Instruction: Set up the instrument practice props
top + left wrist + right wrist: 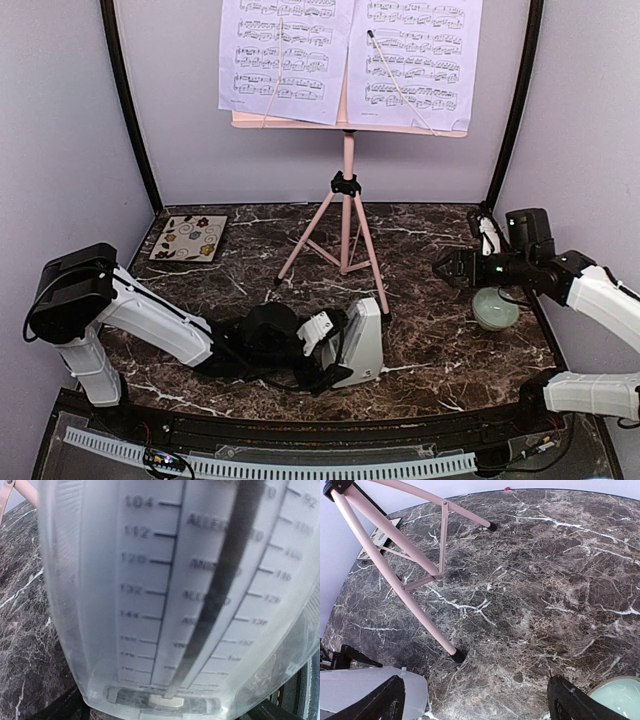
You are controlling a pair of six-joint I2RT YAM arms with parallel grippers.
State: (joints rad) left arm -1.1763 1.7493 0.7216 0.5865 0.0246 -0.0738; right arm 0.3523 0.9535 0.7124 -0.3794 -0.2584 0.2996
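Marble, dark brown with white veins, tops the desk. A wide bare stretch runs between the pink music stand at back centre and the pale green bowl by the right edge. Sheet-music pages rest on the stand, their tops cut off. The grey-white metronome stands front centre, just beside the stand's nearest foot. The left jaws are spread wide about it, though contact is unclear. The right jaws stand apart beside the bowl, only marble between them. The right arm hides part of the bowl's inside. A floral coaster lies back left.
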